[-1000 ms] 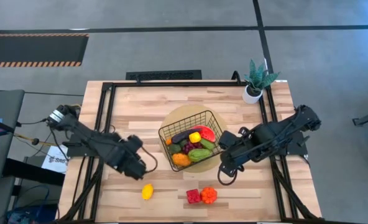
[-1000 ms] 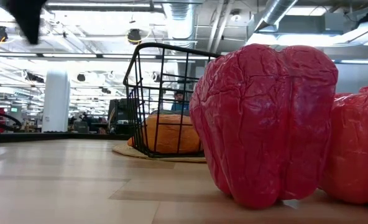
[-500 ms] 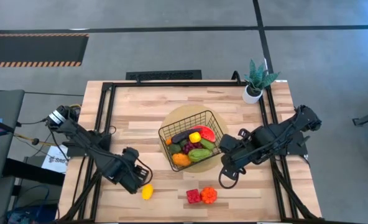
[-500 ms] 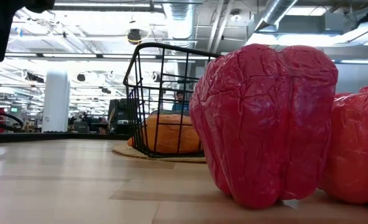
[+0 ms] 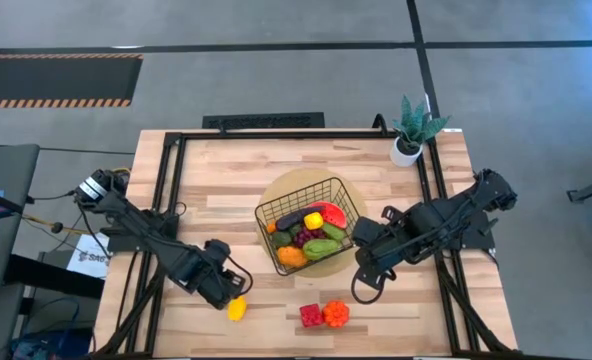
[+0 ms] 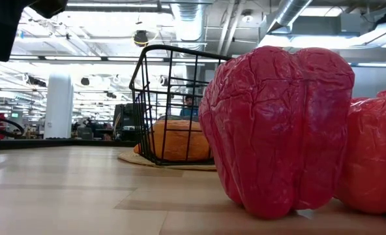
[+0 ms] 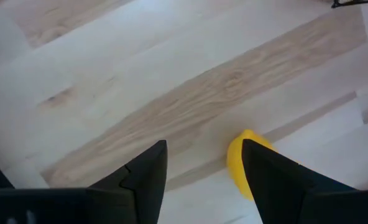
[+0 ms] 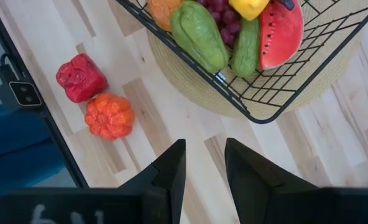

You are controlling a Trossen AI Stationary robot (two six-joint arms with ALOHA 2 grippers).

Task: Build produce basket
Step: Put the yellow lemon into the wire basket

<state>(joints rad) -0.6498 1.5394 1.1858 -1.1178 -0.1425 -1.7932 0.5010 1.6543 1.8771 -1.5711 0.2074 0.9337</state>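
The black wire basket (image 5: 306,234) stands on a round tan mat and holds a watermelon slice, a lemon, grapes, green avocados, an eggplant and an orange fruit. A loose yellow lemon (image 5: 237,308) lies on the wood near the near edge. My left gripper (image 5: 225,290) hovers open just beside and above it. In the left wrist view (image 7: 202,155) the lemon (image 7: 243,163) shows partly behind one finger, not between the two. A red pepper (image 5: 311,316) and an orange pepper (image 5: 336,313) sit together near the near edge. My right gripper (image 5: 366,282) waits open to the right of the basket (image 8: 204,155).
A potted green plant (image 5: 412,128) stands at the far right corner. Black frame rails (image 5: 172,190) run along the table's sides. In the low view the red pepper (image 6: 278,130) fills the foreground, with the basket (image 6: 170,104) behind it. Bare wood lies between the lemon and the peppers.
My left gripper has moved toward the table's near edge and down, ending close beside the loose lemon. The lemon, the peppers and the basket have stayed in place.
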